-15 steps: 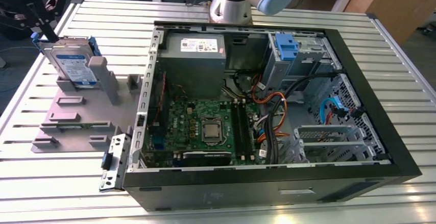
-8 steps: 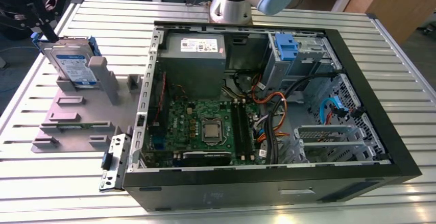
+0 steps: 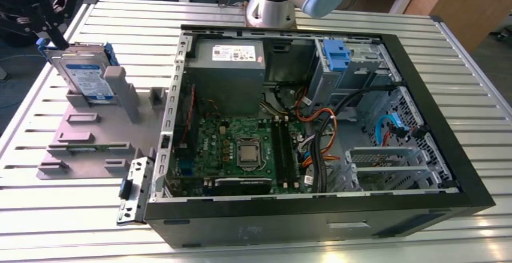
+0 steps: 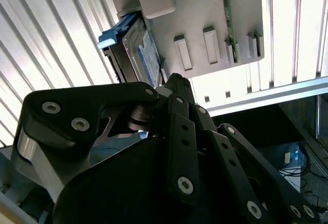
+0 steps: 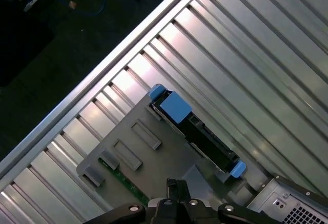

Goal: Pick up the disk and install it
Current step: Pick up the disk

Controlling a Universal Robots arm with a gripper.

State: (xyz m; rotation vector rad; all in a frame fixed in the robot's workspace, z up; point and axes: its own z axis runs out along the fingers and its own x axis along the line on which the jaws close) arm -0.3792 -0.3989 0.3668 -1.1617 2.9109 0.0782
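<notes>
End effector (image 5: pixel 177 185) clenched on nothing. Just beneath and beside it, the disk (image 5: pixel 197 131) stands on edge in a grey stand (image 5: pixel 154 175) on the slatted counter (image 5: pixel 246 39). Farther off sits an open computer case (image 3: pixel 320 125).

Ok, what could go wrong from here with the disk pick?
The disk stands on edge beside a stand post; an off-centre approach by the tool might tip or jam it. Its blue rails stick out and could snag. Cables crowd the open case, so insertion could catch them.
</notes>
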